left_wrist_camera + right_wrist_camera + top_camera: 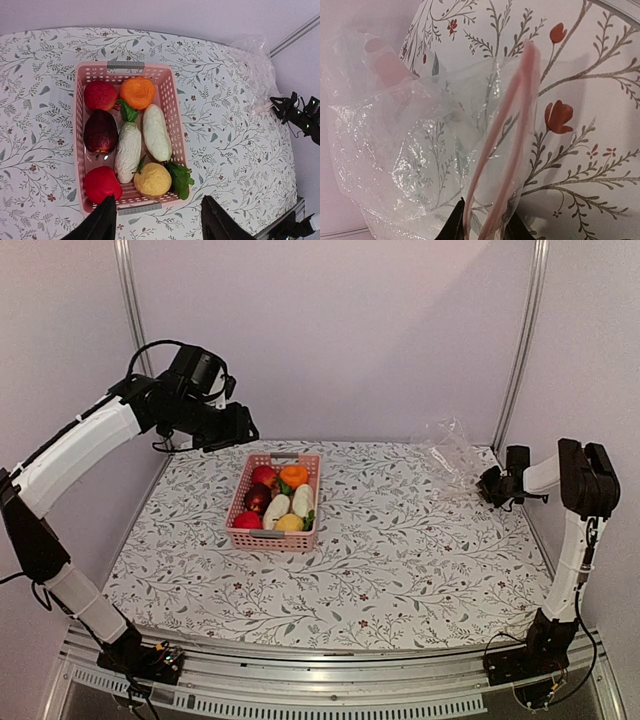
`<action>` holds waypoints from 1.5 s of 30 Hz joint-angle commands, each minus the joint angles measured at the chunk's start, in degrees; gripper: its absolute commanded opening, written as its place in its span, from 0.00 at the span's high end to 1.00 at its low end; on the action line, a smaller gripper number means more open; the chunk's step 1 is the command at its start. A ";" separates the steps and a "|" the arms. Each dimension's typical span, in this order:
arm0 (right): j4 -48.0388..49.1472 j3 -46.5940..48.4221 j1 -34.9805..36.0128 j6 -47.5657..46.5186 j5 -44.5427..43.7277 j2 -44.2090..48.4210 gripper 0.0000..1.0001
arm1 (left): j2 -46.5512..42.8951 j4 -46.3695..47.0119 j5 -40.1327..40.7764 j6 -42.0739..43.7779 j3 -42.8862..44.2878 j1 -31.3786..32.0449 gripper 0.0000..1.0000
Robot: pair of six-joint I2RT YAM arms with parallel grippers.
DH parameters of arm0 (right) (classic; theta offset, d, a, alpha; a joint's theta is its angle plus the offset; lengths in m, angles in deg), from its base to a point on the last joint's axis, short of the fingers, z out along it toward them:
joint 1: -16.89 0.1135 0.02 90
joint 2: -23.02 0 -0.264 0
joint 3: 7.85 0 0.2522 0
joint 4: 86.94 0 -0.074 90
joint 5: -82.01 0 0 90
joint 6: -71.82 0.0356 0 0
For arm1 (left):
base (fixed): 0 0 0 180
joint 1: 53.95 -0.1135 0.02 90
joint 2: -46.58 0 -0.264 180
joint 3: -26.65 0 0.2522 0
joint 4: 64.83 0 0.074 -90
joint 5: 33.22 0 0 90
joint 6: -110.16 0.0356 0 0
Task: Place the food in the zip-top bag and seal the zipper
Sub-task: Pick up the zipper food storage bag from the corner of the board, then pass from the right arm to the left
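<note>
While right gripper (484,227) pinches just the zipper (524,100) of the bag (395,150), slick film may slip free; left gripper (157,215) hangs wide, empty, above 7 food (137,92) pieces in basket (78,125).

pale lilac walls (340,340) and slim metal posts (126,290) stand behind a table (400,565) clothed in white floral print, a metal rail (330,678) along its near edge.

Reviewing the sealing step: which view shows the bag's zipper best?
The right wrist view: the zipper shows close up as two parted pink strips running down between the right gripper's jaws. Top external and left wrist views show only the zip-top bag as a crumpled clear shape; no zipper discernible.
</note>
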 commanded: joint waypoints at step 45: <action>-16.34 -15.40 24.57 -14.19 23.47 46.23 0.64 | 23.79 27.63 -26.91 11.87 4.59 15.98 0.30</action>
